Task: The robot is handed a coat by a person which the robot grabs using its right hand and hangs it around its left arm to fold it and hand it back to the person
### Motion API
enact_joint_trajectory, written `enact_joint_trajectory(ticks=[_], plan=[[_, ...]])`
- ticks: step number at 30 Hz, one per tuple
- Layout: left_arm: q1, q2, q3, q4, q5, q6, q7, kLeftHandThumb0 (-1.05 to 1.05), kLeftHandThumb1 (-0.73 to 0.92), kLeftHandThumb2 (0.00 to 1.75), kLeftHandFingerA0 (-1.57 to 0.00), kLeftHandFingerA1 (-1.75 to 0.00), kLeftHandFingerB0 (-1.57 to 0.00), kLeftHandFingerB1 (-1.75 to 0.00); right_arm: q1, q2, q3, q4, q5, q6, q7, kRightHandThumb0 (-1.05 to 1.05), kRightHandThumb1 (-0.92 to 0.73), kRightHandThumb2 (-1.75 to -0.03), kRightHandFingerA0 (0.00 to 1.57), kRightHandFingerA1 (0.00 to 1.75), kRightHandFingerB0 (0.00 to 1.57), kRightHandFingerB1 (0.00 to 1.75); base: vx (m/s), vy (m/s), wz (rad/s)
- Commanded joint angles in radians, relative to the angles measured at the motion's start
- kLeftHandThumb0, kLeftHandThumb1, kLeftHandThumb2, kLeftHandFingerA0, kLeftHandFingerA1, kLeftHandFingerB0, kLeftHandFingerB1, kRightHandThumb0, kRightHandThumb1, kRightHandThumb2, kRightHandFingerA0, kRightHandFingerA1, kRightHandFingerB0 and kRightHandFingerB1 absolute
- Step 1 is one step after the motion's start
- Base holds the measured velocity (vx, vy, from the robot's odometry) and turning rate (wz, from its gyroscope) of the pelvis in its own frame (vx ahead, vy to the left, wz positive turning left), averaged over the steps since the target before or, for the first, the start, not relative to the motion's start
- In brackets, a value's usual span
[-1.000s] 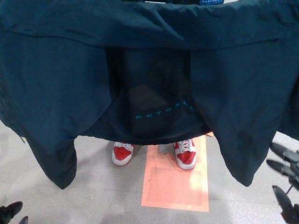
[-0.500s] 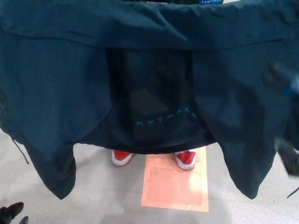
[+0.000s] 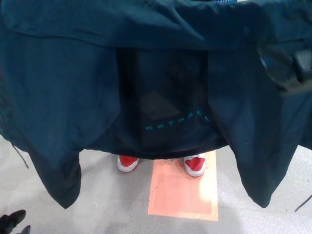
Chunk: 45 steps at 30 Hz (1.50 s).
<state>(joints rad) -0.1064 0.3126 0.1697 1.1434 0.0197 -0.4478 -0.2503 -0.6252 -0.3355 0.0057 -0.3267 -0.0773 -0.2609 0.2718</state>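
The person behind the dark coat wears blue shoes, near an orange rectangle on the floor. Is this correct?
Only the colour is wrong: the shoes are red and white, not blue. The head view shows them below the hem of the dark coat, near the orange rectangle on the floor.

Soft even indoor light, coat (image 3: 63,78) underexposed, right hand (image 3: 287,68) blurred

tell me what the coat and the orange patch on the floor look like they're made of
The coat looks like a thin woven synthetic, nylon-like, matte dark blue with a faint sheen; it hangs in soft, fine creases. The orange floor patch is flat and matte, probably paper or tape. Its top edge looks ragged, but the picture leaves the material open.
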Motion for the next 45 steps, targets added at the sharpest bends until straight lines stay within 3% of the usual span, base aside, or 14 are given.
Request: enact_joint_trajectory(ticks=[1, 10, 12, 17, 25, 27, 30, 33, 34, 35, 37, 38, 39, 45], plan=[[0.026, 0.039, 0.004, -0.018, -0.012, -0.066, -0.030, -0.84, 0.83, 0.84, -0.10, -0.31, -0.09, -0.28, -0.321, -0.074, 0.179, 0.283, -0.205, 0.333, 0.182, -0.90, -0.77, -1.08, 0.07, 0.25, 0.07, 0.15, 0.00, 0.000, 0.00], [0.017, 0.035, 0.013, -0.011, -0.024, -0.062, -0.052, -0.80, 0.92, 0.74, -0.11, -0.26, -0.09, -0.24, -0.610, -0.054, 0.382, 0.709, -0.313, 0.326, 0.288, -0.92, -0.76, -1.13, 0.00, 0.19, 0.00, 0.11, 0.00, 0.000, 0.00], [0.016, 0.033, 0.011, -0.014, -0.019, -0.057, -0.041, -0.85, 0.80, 0.84, -0.10, -0.29, -0.08, -0.27, -0.645, -0.046, 0.404, 0.753, -0.314, 0.353, 0.309, -0.92, -0.74, -1.11, 0.00, 0.18, 0.00, 0.11, 0.00, 0.000, 0.00], [0.021, 0.030, 0.013, -0.027, -0.025, -0.059, -0.050, -0.81, 0.82, 0.84, -0.09, -0.28, -0.09, -0.28, -0.774, -0.002, 0.477, 0.921, -0.313, 0.424, 0.407, -0.96, -0.72, -1.09, 0.09, 0.27, 0.08, 0.13, 0.00, 0.000, 0.00], [0.024, 0.017, 0.032, -0.027, -0.052, -0.064, -0.084, -0.76, 0.92, 0.72, -0.10, -0.25, -0.08, -0.23, -0.944, 0.040, 0.562, 1.153, -0.304, 0.421, 0.610, -0.88, -0.67, -1.08, 0.00, 0.18, 0.00, 0.16, 0.00, 0.000, 0.00], [0.025, 0.024, 0.026, -0.034, -0.041, -0.064, -0.078, -0.83, 0.80, 0.89, -0.09, -0.28, -0.06, -0.24, -0.973, 0.051, 0.557, 1.192, -0.278, 0.446, 0.666, -0.95, -0.68, -1.06, 0.00, 0.13, 0.00, 0.10, 0.00, 0.000, 0.00], [0.026, 0.027, 0.024, -0.037, -0.038, -0.064, -0.076, -0.84, 0.80, 0.90, -0.09, -0.27, -0.06, -0.23, -1.006, 0.068, 0.563, 1.244, -0.270, 0.466, 0.717, -0.97, -0.67, -1.05, 0.00, 0.09, 0.00, 0.07, 0.00, 0.000, 0.00], [0.028, 0.023, 0.033, -0.034, -0.051, -0.068, -0.097, -0.84, 0.79, 0.91, -0.09, -0.27, -0.05, -0.22, -1.021, 0.074, 0.571, 1.269, -0.265, 0.445, 0.761, -0.93, -0.65, -1.04, 0.00, 0.15, 0.01, 0.11, 0.00, 0.000, 0.00], [0.028, 0.024, 0.033, -0.034, -0.051, -0.069, -0.097, -0.87, 0.79, 0.91, -0.10, -0.29, -0.05, -0.22, -1.026, 0.078, 0.574, 1.277, -0.264, 0.445, 0.779, -0.92, -0.64, -1.02, 0.08, 0.29, 0.08, 0.15, 0.00, 0.000, 0.00], [0.030, 0.022, 0.036, -0.033, -0.054, -0.072, -0.104, -0.80, 0.91, 0.73, -0.07, -0.24, -0.06, -0.23, -1.029, 0.085, 0.578, 1.288, -0.260, 0.448, 0.809, -0.89, -0.60, -1.00, 0.06, 0.32, 0.05, 0.14, 0.00, 0.000, 0.00], [0.031, 0.021, 0.037, -0.036, -0.052, -0.077, -0.102, -0.86, 0.80, 0.90, -0.10, -0.29, -0.06, -0.23, -1.018, 0.092, 0.570, 1.293, -0.243, 0.450, 0.831, -0.86, -0.58, -0.99, 0.02, 0.34, 0.01, 0.15, 0.00, 0.000, 0.00], [0.032, 0.020, 0.038, -0.034, -0.053, -0.090, -0.103, -0.79, 0.92, 0.75, -0.10, -0.26, -0.09, -0.24, -1.007, 0.098, 0.559, 1.297, -0.228, 0.466, 0.840, -0.84, -0.56, -0.97, 0.01, 0.32, 0.00, 0.15, 0.00, 0.000, 0.00], [0.030, 0.022, 0.038, -0.028, -0.052, -0.094, -0.110, -0.86, 0.83, 1.14, -0.09, -0.28, -0.09, -0.25, -0.996, 0.101, 0.555, 1.294, -0.223, 0.475, 0.844, -0.86, -0.57, -0.97, 0.03, 0.30, 0.02, 0.15, 0.00, 0.000, 0.00], [0.027, 0.022, 0.044, -0.033, -0.054, -0.085, -0.122, -0.87, 0.82, 1.14, -0.09, -0.29, -0.08, -0.23, -0.982, 0.117, 0.556, 1.306, -0.230, 0.484, 0.884, -0.87, -0.58, -1.00, 0.01, 0.36, 0.06, 0.26, 0.00, 0.000, 0.00]])
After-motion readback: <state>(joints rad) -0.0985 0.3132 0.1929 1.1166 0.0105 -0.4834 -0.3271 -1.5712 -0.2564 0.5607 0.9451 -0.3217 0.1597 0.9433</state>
